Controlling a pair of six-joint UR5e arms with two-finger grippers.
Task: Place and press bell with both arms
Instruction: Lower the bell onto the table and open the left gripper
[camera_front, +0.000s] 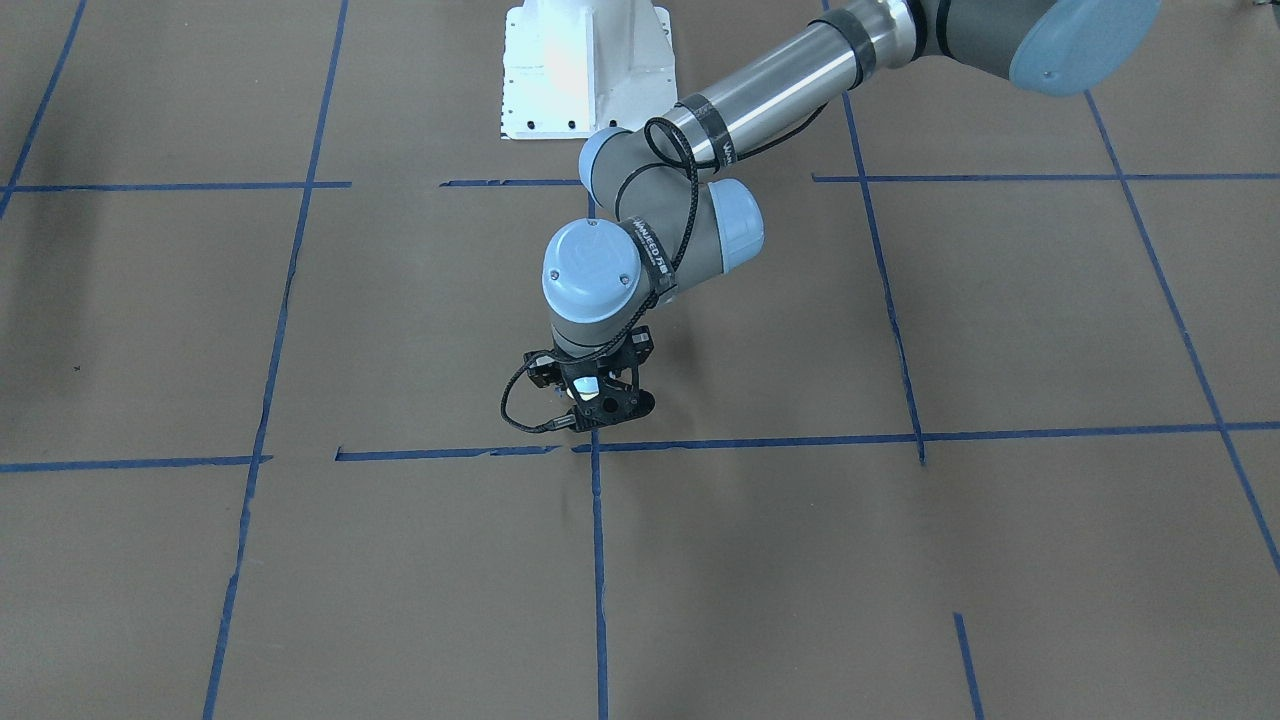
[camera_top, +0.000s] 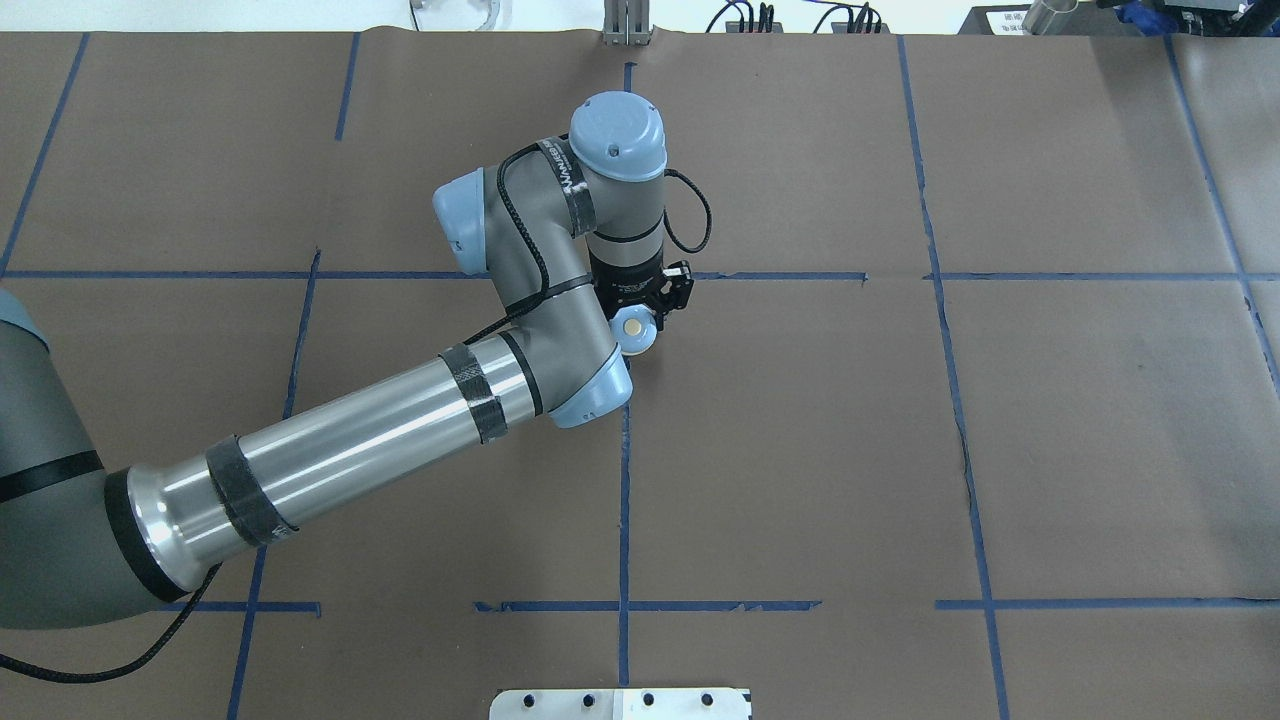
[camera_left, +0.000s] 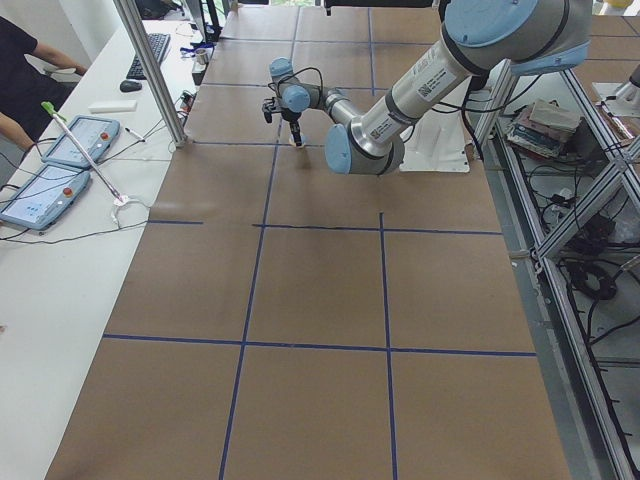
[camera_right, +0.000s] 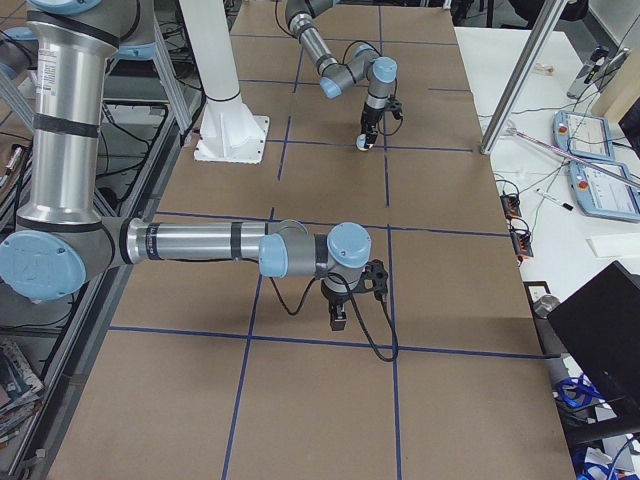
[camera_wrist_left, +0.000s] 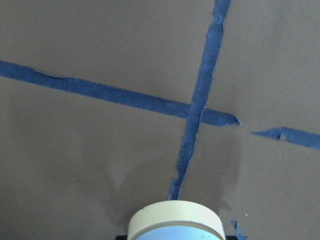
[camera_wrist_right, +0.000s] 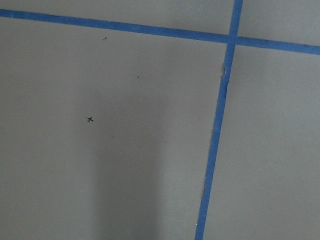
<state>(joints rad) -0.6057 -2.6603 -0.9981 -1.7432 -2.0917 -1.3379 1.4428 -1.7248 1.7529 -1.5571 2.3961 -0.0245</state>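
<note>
My left gripper (camera_front: 600, 405) points down over the middle of the brown table and is shut on the bell (camera_front: 585, 390). The overhead view shows the left gripper (camera_top: 640, 308) with the small light-blue and cream bell (camera_top: 632, 327) at its tip, next to a crossing of blue tape lines. The left wrist view shows the bell's cream rim (camera_wrist_left: 175, 220) at the bottom edge, low over the paper; I cannot tell if it touches. My right gripper (camera_right: 338, 320) shows only in the exterior right view, pointing down near a tape line; I cannot tell whether it is open or shut.
The white bolted pedestal (camera_front: 585, 70) stands at the robot's side of the table. Blue tape lines (camera_top: 625, 500) divide the brown paper into squares. A side bench with tablets (camera_left: 60, 160), a metal post (camera_left: 150, 70) and a person (camera_left: 20, 80) runs along the far edge.
</note>
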